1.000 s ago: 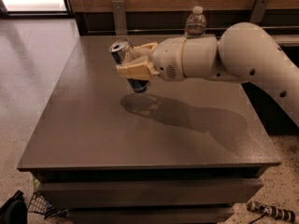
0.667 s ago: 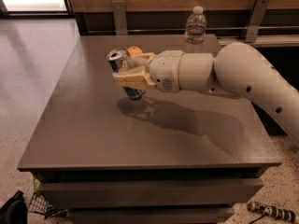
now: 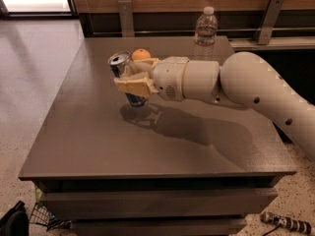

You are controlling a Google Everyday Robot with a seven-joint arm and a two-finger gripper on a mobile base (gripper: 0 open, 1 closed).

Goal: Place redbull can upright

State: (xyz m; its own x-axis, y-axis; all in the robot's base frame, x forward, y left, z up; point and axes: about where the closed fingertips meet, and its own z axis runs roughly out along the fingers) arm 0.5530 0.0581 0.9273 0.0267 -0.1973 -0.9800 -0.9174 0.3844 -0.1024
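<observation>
We are putting the redbull can down.
Our tool holds it tight, a bit tilted, left of the water bottle, low over the worktop; next we straighten it, then let go.

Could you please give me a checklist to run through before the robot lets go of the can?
1. Claw closed on the redbull can, above the table: ok.
2. Can upright: not ok, its top leans left.
3. Can's base resting on the table: cannot tell.
4. Water bottle clear of the can: ok.
5. Round orange object clear of the claw: cannot tell.
</observation>
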